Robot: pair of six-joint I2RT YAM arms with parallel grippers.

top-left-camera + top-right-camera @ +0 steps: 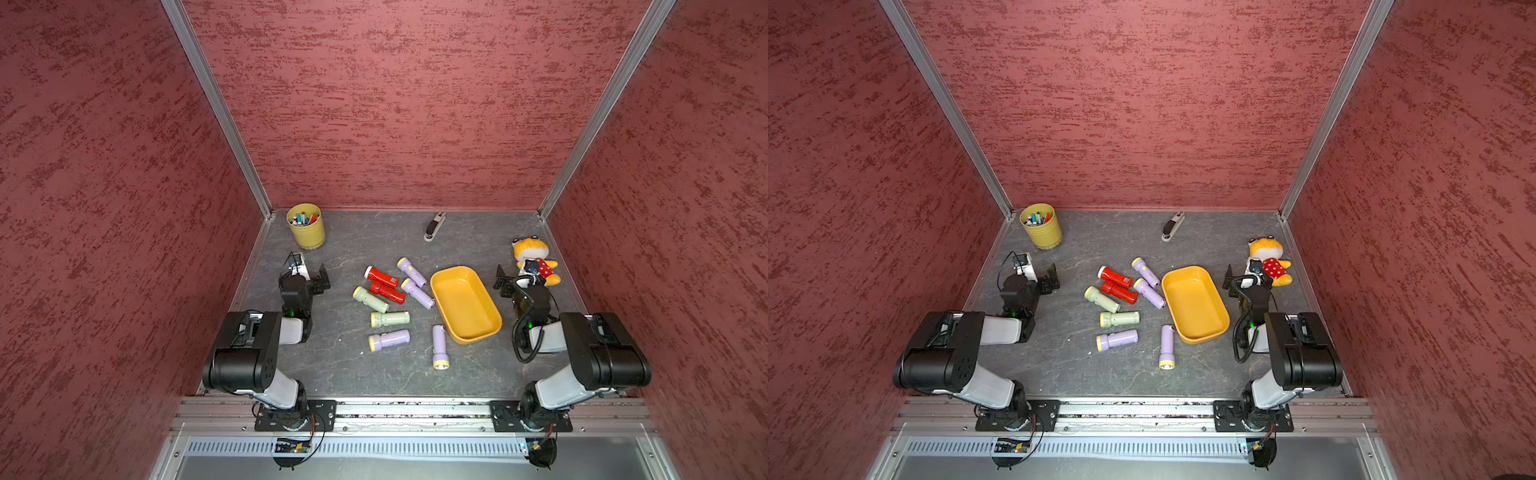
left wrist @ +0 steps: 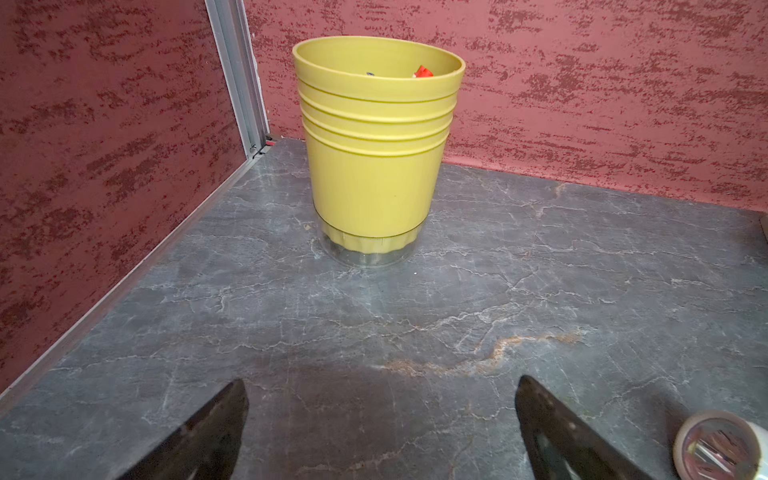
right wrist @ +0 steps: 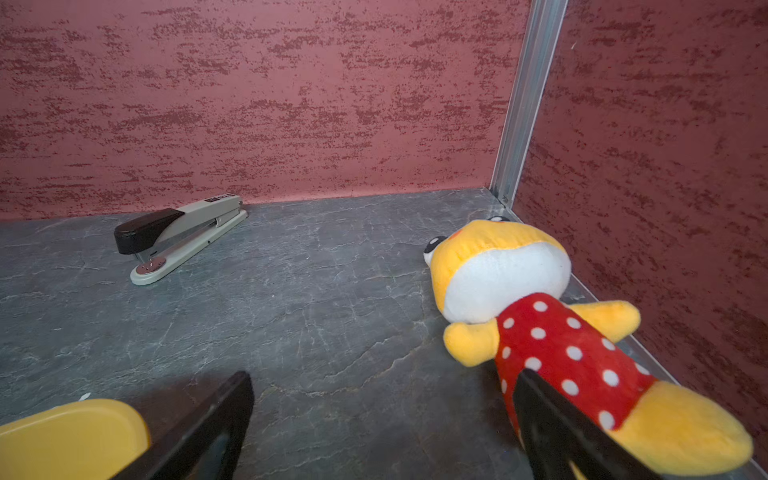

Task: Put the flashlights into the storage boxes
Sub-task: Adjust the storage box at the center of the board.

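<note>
Your left tool is wide open and holds nothing, and your right tool is the same. The storage box is empty. All eight flashlights lie flat on the tabletop, all on one side of the box. Your right tool sits just beside the box on the other side, so the box is between it and the pile. Your left tool is well apart from the box, and the pile lies between it and the box. Neither tool faces the pile now: the left one looks at the yellow cup, and the right one looks past the plush toy. I think you must turn a tool first. The lilac flashlight closest to the box lies slanted, with its tail almost touching the box rim and its head pointing away from the box. The right arm is nearer to that one, but it has to reach over the box. The green flashlight and the red flashlight lie on the side of the pile far from the box, heads away from the box. The left arm is nearer to those. Close across the thin body, not along the length.
</note>
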